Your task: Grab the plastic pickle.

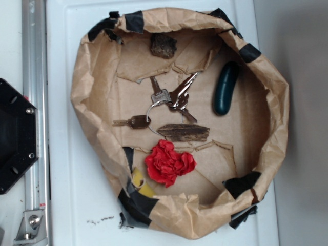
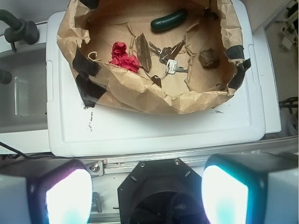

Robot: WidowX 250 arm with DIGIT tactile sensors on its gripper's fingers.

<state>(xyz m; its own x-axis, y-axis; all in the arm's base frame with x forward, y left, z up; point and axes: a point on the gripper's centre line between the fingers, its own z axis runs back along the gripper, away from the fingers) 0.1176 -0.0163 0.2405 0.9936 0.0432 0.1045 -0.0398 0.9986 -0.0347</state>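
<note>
The pickle (image 1: 226, 88) lies inside a round nest of brown paper (image 1: 97, 92) that sits on a white lid (image 1: 66, 205). In the exterior view the pickle is at the right side of the nest, close to the paper wall, and its long axis runs almost top to bottom – the upper end leans a little to the right, the lower end a little to the left. It curves slightly. In the wrist view the same pickle (image 2: 168, 20) is at the far side of the nest and lies nearly crosswise, with its right end a bit higher.

Left of the pickle, near the middle, is a bunch of keys (image 1: 169, 97) on a ring. Just below the keys lies a flat brown strip (image 1: 183, 132), and below that a red crumpled flower (image 1: 169, 162). A rough brown lump (image 1: 163, 45) rests near the top wall, well apart from the pickle.

The gripper (image 2: 147, 193) hangs outside the nest, back from the near edge of the lid – its two fingers (image 2: 67, 196) are spread wide and hold nothing.
</note>
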